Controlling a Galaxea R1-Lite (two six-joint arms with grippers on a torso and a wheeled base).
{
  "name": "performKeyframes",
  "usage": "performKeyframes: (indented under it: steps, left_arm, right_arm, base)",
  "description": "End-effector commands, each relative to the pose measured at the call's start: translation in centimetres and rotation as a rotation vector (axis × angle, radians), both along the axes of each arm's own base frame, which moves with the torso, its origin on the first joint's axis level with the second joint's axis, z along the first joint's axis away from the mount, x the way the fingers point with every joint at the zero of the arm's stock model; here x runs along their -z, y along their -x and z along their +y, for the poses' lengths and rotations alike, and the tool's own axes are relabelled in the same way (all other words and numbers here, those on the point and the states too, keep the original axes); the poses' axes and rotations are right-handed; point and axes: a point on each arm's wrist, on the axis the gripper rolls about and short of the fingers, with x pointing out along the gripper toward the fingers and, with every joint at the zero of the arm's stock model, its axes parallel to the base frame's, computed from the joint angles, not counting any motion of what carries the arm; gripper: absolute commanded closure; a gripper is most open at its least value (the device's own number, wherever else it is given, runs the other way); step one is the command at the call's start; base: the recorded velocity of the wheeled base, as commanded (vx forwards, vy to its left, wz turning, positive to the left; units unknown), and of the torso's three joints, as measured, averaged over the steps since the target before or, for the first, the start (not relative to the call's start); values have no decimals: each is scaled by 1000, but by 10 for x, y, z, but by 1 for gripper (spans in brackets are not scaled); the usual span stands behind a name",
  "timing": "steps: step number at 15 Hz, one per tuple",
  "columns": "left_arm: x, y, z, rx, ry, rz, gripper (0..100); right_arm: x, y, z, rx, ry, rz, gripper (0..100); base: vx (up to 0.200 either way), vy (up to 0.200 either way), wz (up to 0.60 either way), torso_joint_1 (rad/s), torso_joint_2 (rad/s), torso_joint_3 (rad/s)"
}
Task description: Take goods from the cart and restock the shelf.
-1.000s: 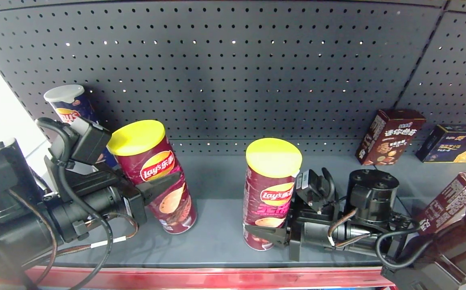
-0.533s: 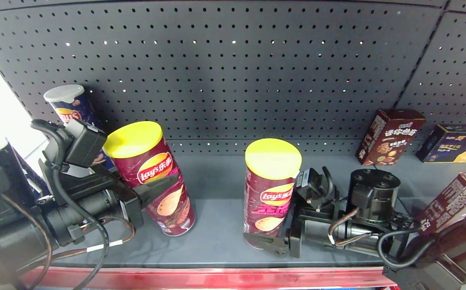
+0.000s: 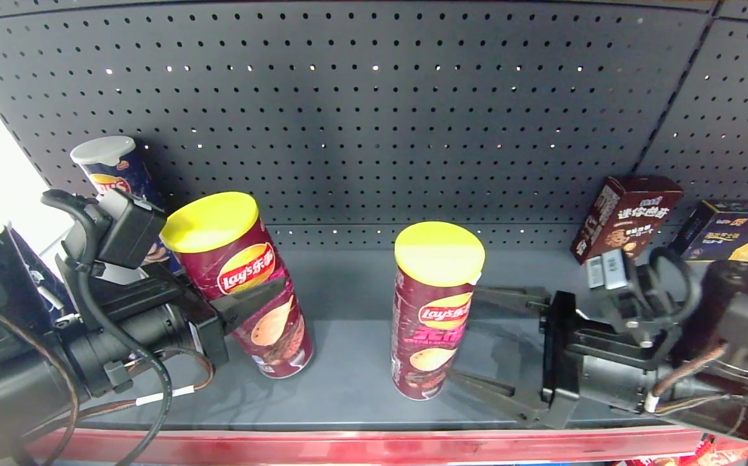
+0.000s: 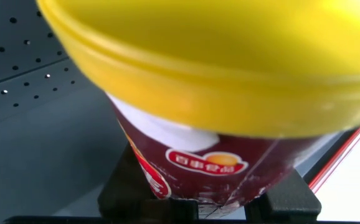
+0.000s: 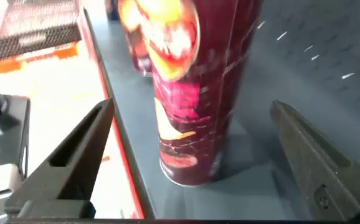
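Note:
Two maroon chip cans with yellow lids are on the grey shelf. The left can leans to the left, and my left gripper is shut on its middle. From the left wrist, that can's lid looms close, with the fingers at its sides. The middle can stands upright and free. My right gripper is open just right of it, fingers spread wide and not touching. In the right wrist view the same can stands between the fingertips.
A blue can with a grey lid stands at the back left behind my left arm. Brown and dark blue boxes sit at the back right. A pegboard wall backs the shelf, and a red strip marks its front edge.
My right gripper has opened off the middle can and drawn back to the right. The can stays upright where it was. My left gripper has shifted slightly left with its tilted can.

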Motion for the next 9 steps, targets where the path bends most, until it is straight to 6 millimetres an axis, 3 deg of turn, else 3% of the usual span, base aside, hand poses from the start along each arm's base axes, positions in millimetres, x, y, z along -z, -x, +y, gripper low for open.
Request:
performKeyframes:
  steps: [1, 6, 7, 9]
  left_arm:
    - [0, 0, 0, 1, 1, -2, 100]
    - [-2, 0, -1, 4, 3, -8, 100]
    - [-2, 2, 0, 4, 3, -9, 100]
    - [-3, 2, 0, 4, 4, -11, 100]
  right_arm:
    - [-31, 33, -35, 65, -83, -113, 0]
    - [-57, 47, -75, 374, -151, -193, 0]
    - [-62, 53, -95, 507, -163, -225, 0]
    - [-68, 68, -115, 655, -183, -263, 0]
  base:
    - [0, 0, 0, 0, 0, 0]
    - [0, 0, 0, 0, 0, 0]
    - [0, 0, 0, 0, 0, 0]
    - [0, 0, 0, 0, 0, 0]
